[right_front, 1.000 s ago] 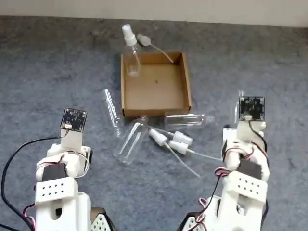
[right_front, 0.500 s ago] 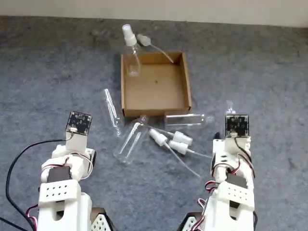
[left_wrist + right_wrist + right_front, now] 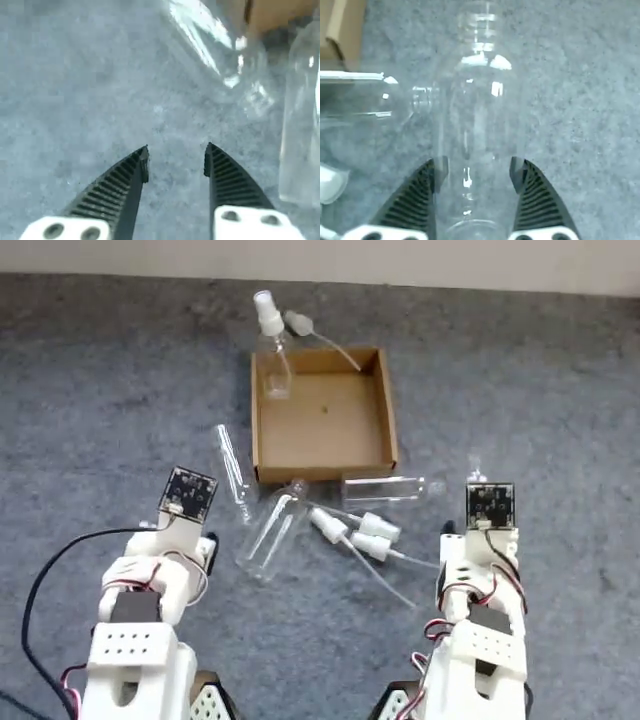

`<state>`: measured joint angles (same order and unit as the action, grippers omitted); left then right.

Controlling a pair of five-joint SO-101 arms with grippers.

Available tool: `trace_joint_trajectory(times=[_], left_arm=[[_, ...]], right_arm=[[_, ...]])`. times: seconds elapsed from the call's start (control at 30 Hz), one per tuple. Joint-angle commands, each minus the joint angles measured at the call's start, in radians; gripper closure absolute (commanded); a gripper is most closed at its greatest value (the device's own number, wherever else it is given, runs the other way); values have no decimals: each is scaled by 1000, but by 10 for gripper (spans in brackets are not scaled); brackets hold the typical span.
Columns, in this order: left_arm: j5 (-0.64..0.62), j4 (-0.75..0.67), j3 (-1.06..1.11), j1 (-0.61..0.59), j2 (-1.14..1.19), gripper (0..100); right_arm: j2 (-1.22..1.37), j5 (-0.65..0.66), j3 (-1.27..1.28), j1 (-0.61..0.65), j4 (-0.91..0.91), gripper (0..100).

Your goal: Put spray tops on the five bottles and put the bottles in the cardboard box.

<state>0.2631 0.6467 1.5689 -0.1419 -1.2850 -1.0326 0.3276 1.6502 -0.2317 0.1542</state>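
Observation:
The cardboard box (image 3: 322, 455) lies open at the table's middle back. A bottle with a spray top (image 3: 270, 350) leans over its far left corner, and a loose spray top (image 3: 298, 322) lies beside that. Three clear bottles (image 3: 268, 530) (image 3: 232, 468) (image 3: 385, 487) lie in front of the box, with spray tops (image 3: 375, 530) between them. My right gripper (image 3: 475, 167) is shut on another clear bottle (image 3: 477, 100), whose neck (image 3: 476, 460) points away from the arm. My left gripper (image 3: 175, 152) is open over bare carpet, short of two bottles (image 3: 210, 35) (image 3: 300, 110).
Grey carpet covers the whole table. Long dip tubes (image 3: 385, 575) trail from the spray tops toward the right arm (image 3: 490, 505). The left arm (image 3: 188, 493) stands beside the thin bottle. The box corner (image 3: 280, 12) sits beyond the bottles.
My left arm has moved forward and right toward the lying bottles. My right arm has pulled back and to the left, and the bottle's neck has shifted with it.

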Motion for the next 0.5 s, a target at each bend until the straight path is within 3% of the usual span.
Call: trace_joint_trajectory(times=[0.0, 0.13, 0.23, 0.47], left_arm=[[-68, 26, 22, 16, -173, 828], [-107, 107, 105, 22, -417, 828], [-107, 210, 124, 16, -564, 828], [-107, 273, 128, 28, -499, 828]], right_arm=[[-12, -31, 15, 10, -18, 993], [-12, -161, 15, 13, -15, 993], [-12, -166, 13, 15, -15, 993], [-15, -169, -30, 64, 111, 993]])
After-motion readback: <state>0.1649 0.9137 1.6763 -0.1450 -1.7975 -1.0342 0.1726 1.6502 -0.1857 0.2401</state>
